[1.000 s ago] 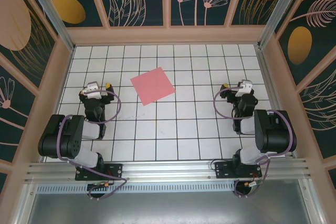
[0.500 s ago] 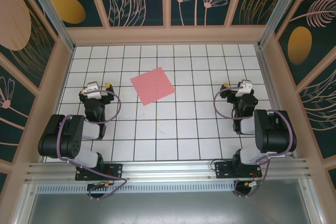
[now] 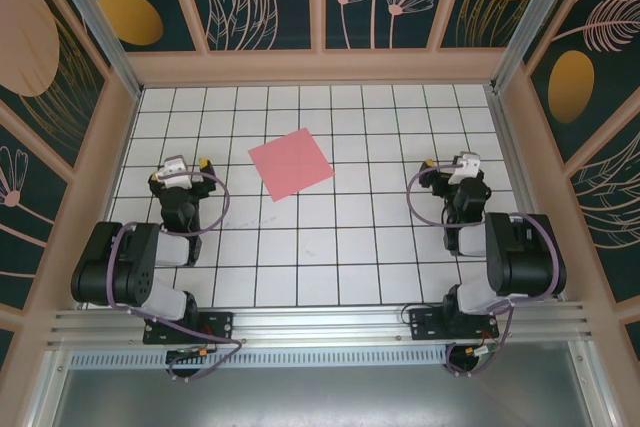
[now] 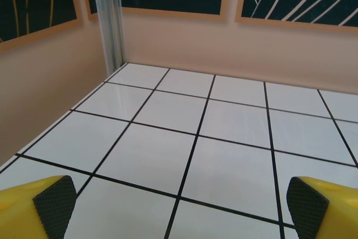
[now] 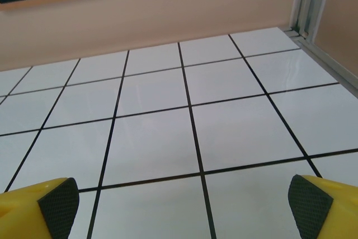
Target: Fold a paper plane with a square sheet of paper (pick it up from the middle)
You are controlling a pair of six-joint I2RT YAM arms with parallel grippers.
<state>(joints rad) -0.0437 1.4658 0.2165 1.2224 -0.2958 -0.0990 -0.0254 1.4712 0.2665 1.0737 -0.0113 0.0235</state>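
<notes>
None of the folding is done, as far as the views show. The square sheet of paper [image 3: 291, 164] lies flat on the white gridded table [image 3: 330, 247], with no crease that can be made out from above. It sits in the far half, a little left of centre, turned slightly off the grid lines.

The left gripper [image 3: 190, 162] is held well above the table to the left of the sheet and near it, but apart from it. Its jaws stand wide apart with bare tiles between the black pads [image 4: 55, 202]. The right gripper [image 3: 452, 163] sits well apart from the sheet on the right side, and its jaws are just as wide, with nothing between its own pads [image 5: 59, 204]. Both arms look folded back close to their bases at the near edge (a resting pose, by the look of it).

So I judge the task to be at its very start. The pick-up from the middle of the sheet is not yet done, and neither gripper is over the paper. Every fold is left: the centre crease, the corner folds for the nose, and the wings. The left gripper is the closer one for the first reach. A thin sheet lying flush on a smooth surface will likely be hard to pinch, so the middle may need to be bunched upward between the fingers.
</notes>
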